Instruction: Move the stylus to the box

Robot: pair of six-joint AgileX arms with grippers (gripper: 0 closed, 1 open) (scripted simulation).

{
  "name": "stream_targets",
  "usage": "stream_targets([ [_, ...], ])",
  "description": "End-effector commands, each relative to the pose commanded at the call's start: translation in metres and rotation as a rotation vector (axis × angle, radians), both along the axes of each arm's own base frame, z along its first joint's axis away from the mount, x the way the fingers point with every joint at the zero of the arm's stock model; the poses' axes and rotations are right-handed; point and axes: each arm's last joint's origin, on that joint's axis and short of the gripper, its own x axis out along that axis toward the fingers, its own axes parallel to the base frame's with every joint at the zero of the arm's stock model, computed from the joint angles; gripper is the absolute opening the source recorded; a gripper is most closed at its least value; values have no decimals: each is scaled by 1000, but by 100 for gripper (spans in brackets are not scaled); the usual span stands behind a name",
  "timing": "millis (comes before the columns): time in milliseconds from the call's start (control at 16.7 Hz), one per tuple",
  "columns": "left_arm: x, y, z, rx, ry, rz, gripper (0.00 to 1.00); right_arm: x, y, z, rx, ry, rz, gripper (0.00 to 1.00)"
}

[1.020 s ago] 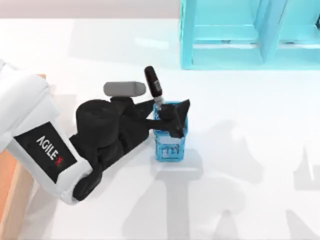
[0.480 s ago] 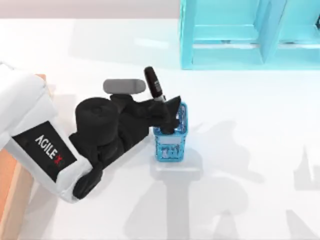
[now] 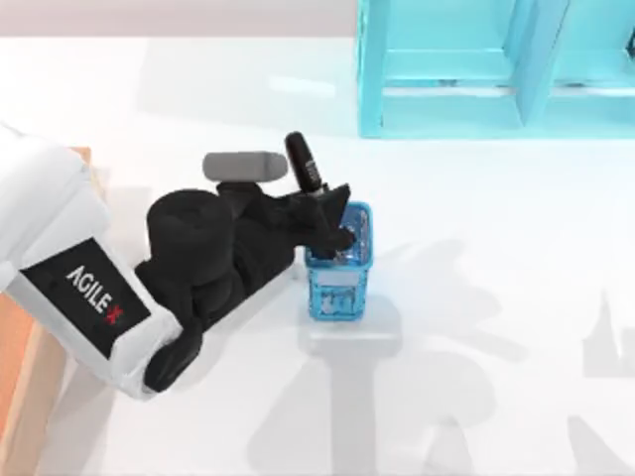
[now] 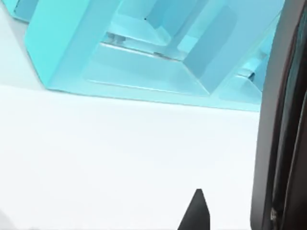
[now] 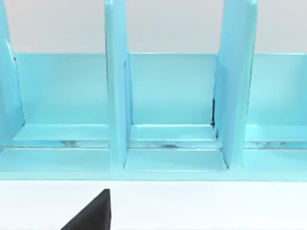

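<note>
White table (image 3: 476,297) surface was seen across all three views, with one cyan shelf unit (image 3: 496,64) standing at its far edge.

From the top view, nearest the camera, the left arm (image 3: 79,288) was seen reaching in from the left side of the table, its white forearm marked AGILEX. Its black left gripper (image 3: 332,220) was placed over the far rim of one small blue mesh cup (image 3: 335,283), which stood upright near the middle of the table. One stylus (image 3: 305,167) was seen there, standing in the cup and tilted toward the far left, its thick black upper part with small white marks rising beyond the gripper. The jaws were drawn close around the stylus just above the cup's rim; whether they actually pressed on it could not be told. At the left edge of the table, partly hidden under the arm, a strip of the box (image 3: 25,382) was visible, with light wooden wall and orange-brown floor, well apart from the stylus.

The left wrist view added what the top view did not: one dark finger (image 4: 283,120) running along the frame's side, a dark tip (image 4: 195,213) near it, bare table beyond, and the shelf unit's compartments farther off.

The right wrist view showed one dark fingertip (image 5: 93,213) of the right gripper above the table, and beyond it the shelf unit face on, three compartments being counted between upright dividers.
</note>
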Motion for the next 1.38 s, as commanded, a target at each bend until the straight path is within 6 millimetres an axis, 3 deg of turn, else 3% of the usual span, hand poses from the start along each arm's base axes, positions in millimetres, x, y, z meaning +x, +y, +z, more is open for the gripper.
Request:
stream_targets([
  [360,14,14,27,-20,-48,14,0,0,0,0,0,0,0,100],
  [720,28,78,86,-11,-8,7,0,0,0,0,0,0,0,100],
  [1020,13,136,142,-12,-9,8,0,0,0,0,0,0,0,100],
  [1200,7,151,158,-12,-31,14,0,0,0,0,0,0,0,100],
  [1380,7,152,158,-12,-32,14,0,0,0,0,0,0,0,100],
])
